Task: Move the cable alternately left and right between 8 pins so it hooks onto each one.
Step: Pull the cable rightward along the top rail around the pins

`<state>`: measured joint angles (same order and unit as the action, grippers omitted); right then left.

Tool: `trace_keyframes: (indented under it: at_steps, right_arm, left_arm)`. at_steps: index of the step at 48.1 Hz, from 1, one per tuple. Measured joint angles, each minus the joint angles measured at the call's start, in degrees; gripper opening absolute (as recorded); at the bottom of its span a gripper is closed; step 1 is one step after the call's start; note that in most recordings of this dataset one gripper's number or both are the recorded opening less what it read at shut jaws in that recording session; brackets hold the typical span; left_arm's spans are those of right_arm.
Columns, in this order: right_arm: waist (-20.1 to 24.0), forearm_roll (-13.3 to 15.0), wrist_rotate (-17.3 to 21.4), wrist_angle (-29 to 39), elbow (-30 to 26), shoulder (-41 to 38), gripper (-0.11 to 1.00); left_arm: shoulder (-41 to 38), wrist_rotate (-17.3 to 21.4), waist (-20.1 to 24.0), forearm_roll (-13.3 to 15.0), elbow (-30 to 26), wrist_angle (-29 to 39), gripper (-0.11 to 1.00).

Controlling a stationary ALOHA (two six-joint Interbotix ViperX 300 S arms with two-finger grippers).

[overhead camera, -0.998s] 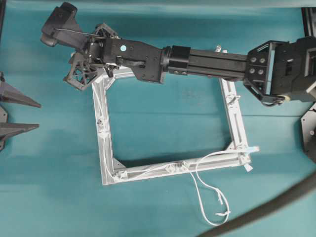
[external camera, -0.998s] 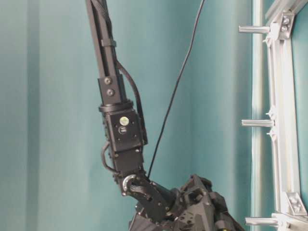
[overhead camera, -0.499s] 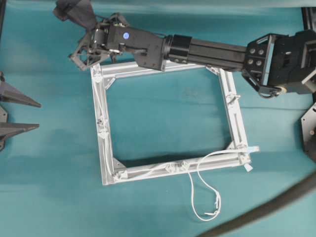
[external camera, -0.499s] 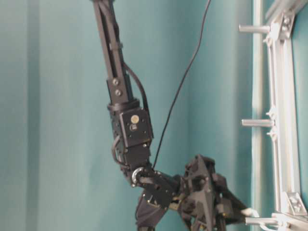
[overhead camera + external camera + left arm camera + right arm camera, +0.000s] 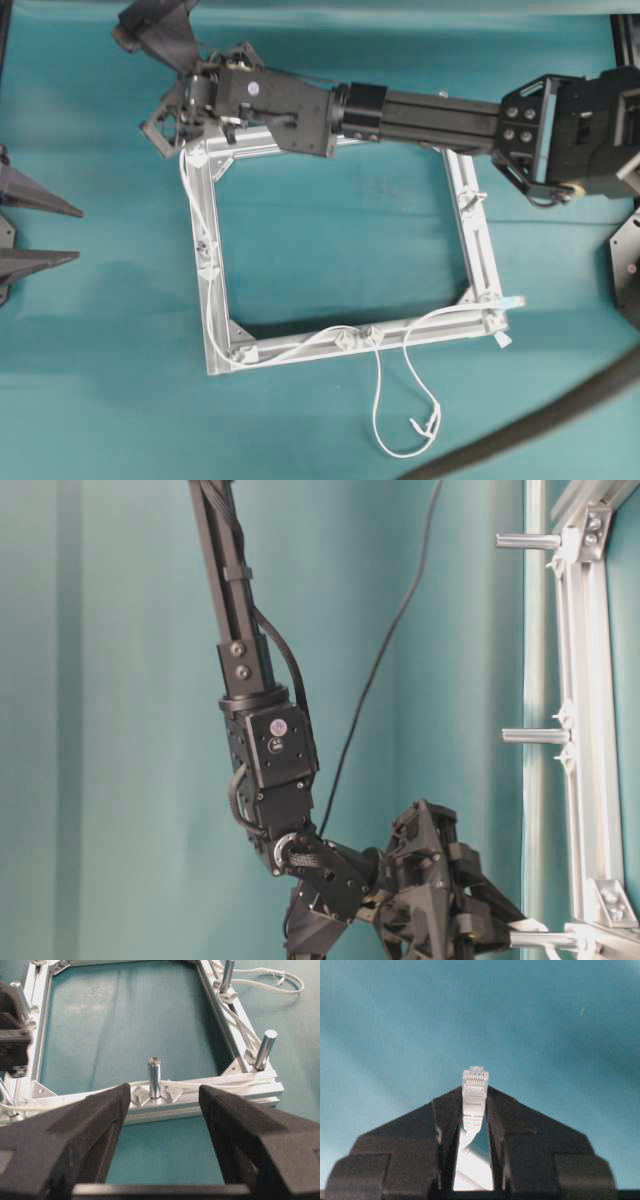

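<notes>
Right gripper (image 5: 475,1105) jaws clamp cable (image 5: 215,345) plug at frame's (image 5: 478,240) far-left corner; cable trails back along left rail. Left gripper (image 5: 160,1110) jaws open.

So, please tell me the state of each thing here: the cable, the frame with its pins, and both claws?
cable: laid along the frame's left and bottom rails, slack loop on the cloth.
plug end: pinched in the right claw, tip sticking out.
right claw: shut on the cable, at the frame's top-left corner.
left claw: open, empty.
frame: flat on the table.
pins: upright.
</notes>
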<state>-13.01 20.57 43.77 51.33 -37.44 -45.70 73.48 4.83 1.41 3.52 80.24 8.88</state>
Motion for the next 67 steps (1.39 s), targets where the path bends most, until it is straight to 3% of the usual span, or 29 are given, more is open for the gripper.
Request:
trace_keyframes:
  at_steps: [8,19,25,36,50,67]
  right_arm:
    - [0.0,1.05,4.48,-1.23,6.33,3.78,0.15]
    - [0.18,4.48,14.24,-9.32,21.53,11.95,0.15]
    - [0.62,5.36,16.35,-13.8,28.48,15.91,0.15]
    - [2.02,5.71,15.91,-19.6,33.66,19.07,0.15]
    - [3.69,6.06,8.61,-30.76,38.14,21.18,0.15]
    - [4.04,6.06,5.62,-35.33,43.07,23.55,0.15]
  left_arm:
    - [0.09,0.0,0.0,0.0,0.0,-0.09,0.69]
    - [1.14,0.0,0.0,0.0,0.0,-0.09,0.69]
    - [2.29,0.0,0.0,0.0,0.53,0.7,0.69]
    - [4.66,0.0,0.0,0.0,1.14,1.76,0.69]
    - [4.92,0.0,0.0,0.0,1.14,2.2,0.69]
    - [4.92,0.0,0.0,0.0,1.14,2.2,0.69]
